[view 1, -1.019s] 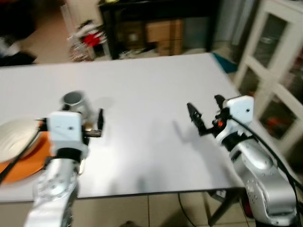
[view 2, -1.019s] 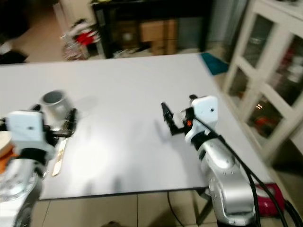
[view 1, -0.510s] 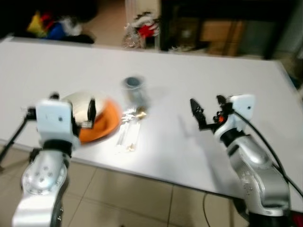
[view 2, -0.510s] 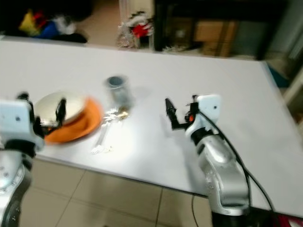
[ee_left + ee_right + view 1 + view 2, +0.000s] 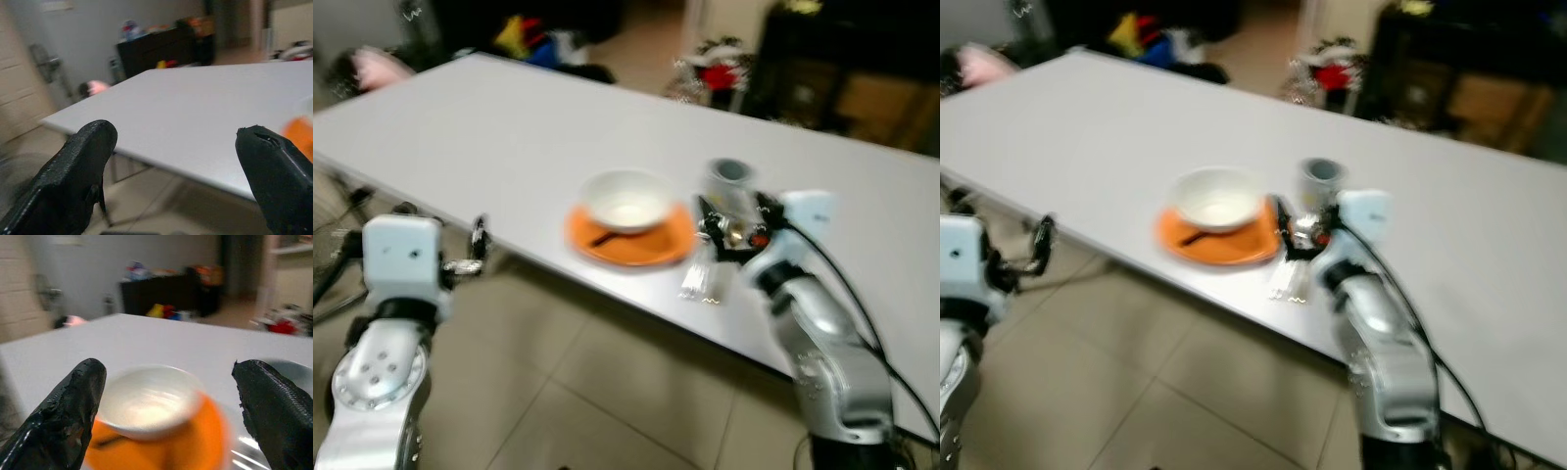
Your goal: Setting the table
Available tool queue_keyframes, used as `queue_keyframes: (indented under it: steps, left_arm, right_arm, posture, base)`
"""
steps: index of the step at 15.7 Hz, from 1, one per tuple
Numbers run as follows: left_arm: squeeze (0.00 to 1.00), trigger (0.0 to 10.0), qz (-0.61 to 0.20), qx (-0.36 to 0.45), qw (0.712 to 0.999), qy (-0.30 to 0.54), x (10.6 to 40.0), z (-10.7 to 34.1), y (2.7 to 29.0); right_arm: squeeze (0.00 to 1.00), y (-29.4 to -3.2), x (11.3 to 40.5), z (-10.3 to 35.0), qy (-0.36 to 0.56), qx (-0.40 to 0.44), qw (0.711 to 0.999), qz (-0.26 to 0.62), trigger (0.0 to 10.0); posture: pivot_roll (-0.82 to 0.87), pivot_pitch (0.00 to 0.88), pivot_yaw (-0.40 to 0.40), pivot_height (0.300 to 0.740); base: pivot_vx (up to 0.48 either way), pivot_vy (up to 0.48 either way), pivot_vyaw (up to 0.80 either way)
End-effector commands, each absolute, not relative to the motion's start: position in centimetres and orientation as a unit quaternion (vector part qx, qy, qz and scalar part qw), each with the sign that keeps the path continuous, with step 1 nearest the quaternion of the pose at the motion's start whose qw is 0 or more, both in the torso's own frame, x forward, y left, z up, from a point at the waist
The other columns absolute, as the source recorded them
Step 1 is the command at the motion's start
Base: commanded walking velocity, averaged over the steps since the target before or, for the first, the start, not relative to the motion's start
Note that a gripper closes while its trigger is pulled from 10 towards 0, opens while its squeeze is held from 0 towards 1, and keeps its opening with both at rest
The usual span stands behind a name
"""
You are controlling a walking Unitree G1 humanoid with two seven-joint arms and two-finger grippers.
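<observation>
With both the right end effector point(image 5: 722, 231) and left end effector point(image 5: 475, 247) spread wide and empty, blurred views risk knocking the white bowl point(image 5: 626, 199) off the desk point(image 5: 489, 127).

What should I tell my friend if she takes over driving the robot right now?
Left gripper: open, holding nothing, off the near edge of the table, over the floor.
Right gripper: open, holding nothing, above the table beside the place setting, pointing at the bowl.
Things: a white bowl sits on an orange plate near the table's near edge. A grey cup stands just beyond the plate on the robot's right. Cutlery lies beside the plate, too blurred to count.
Done: the pieces are gathered in one spot.
Left: probably spreading them into a proper setting; nothing is gripped yet.
</observation>
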State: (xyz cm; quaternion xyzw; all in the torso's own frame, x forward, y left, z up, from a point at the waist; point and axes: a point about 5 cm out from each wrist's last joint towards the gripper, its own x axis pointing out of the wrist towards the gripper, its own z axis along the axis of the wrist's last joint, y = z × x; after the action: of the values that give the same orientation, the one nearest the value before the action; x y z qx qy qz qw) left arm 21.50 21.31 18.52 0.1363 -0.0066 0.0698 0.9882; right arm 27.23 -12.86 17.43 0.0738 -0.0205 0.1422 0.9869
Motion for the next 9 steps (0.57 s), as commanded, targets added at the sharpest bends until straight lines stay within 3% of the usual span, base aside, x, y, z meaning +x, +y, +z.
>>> queue_keyframes:
  steps: [1,9]
  left_arm:
    - [0.00,10.0,0.060,0.134,0.989,-0.013,21.5,18.8,20.8]
    - [0.00,10.0,0.033,0.121,0.992,0.016,21.3,16.5,19.6]
  right_arm:
    - [1.00,-13.4,27.2,17.6,-0.023,0.072,0.988,0.134,10.0]
    - [1.00,-14.0,26.7,16.6,-0.020,0.054,0.992,0.109,10.0]
  posture:
    - [-0.04,0.000,0.037,0.740]
    - [-0.07,0.000,0.068,0.740]
  base:
    - [0.000,0.270,0.80]
    - [0.000,0.263,0.80]
